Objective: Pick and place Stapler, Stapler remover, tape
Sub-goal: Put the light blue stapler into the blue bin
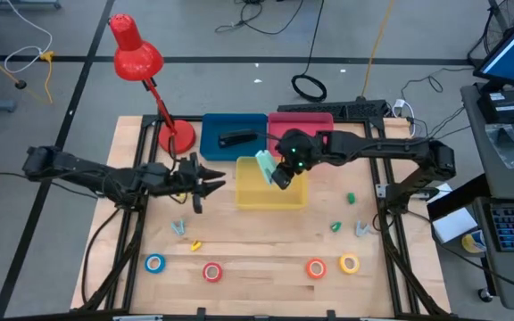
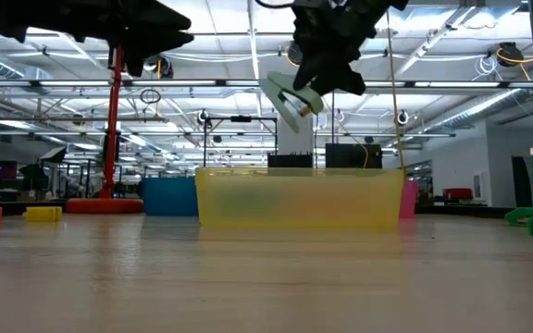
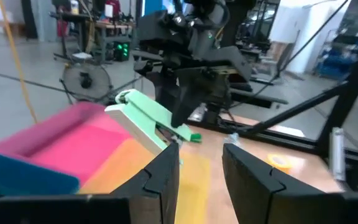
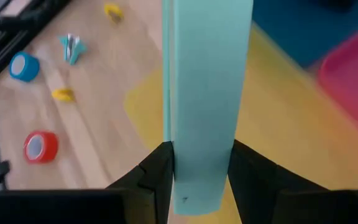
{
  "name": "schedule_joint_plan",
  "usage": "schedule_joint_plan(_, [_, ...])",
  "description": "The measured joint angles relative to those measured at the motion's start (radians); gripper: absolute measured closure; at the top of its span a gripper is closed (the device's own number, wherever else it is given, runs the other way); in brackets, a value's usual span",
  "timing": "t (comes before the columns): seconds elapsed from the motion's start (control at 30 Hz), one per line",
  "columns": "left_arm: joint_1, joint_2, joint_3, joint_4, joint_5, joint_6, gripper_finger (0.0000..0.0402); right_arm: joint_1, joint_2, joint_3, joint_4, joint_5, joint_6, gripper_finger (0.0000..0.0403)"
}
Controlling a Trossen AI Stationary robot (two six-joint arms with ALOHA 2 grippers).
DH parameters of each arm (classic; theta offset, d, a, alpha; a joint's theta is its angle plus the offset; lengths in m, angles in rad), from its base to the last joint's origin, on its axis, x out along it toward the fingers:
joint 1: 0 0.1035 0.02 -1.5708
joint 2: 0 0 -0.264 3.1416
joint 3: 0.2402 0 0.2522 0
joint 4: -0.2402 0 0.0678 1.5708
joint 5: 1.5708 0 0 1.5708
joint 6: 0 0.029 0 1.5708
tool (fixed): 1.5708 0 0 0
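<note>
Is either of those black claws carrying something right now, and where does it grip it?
The right gripper clamps a pale green stapler near one end, above the yellow bin. The left gripper holds nothing.

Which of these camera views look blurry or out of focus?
Low view: the yellow bin close up is soft and hazy. Left wrist view: the pink bin is smeared. Right wrist view: the green stapler runs down the middle of the frame, bins behind blurred. High view: sharp.

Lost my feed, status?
Right end effector holds green stapler above yellow bin. Left end effector moving beside it, empty. Nothing in the way.
</note>
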Motion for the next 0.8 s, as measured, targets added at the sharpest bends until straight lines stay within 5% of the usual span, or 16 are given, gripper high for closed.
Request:
schedule_joint_plan(0.43, [0.152, 0.166, 0.275, -0.235, 0.116, 0.159, 0.0271, 0.005, 0.0, 0.006, 0.014, 0.02, -0.094, 0.0282])
schedule_joint_plan(0.8, [0.224, 0.325, 0.453, -0.326, 0.249, 0.22, 0.0169, 0.03, 0.0, 0.006, 0.01, 0.02, -0.239, 0.0282])
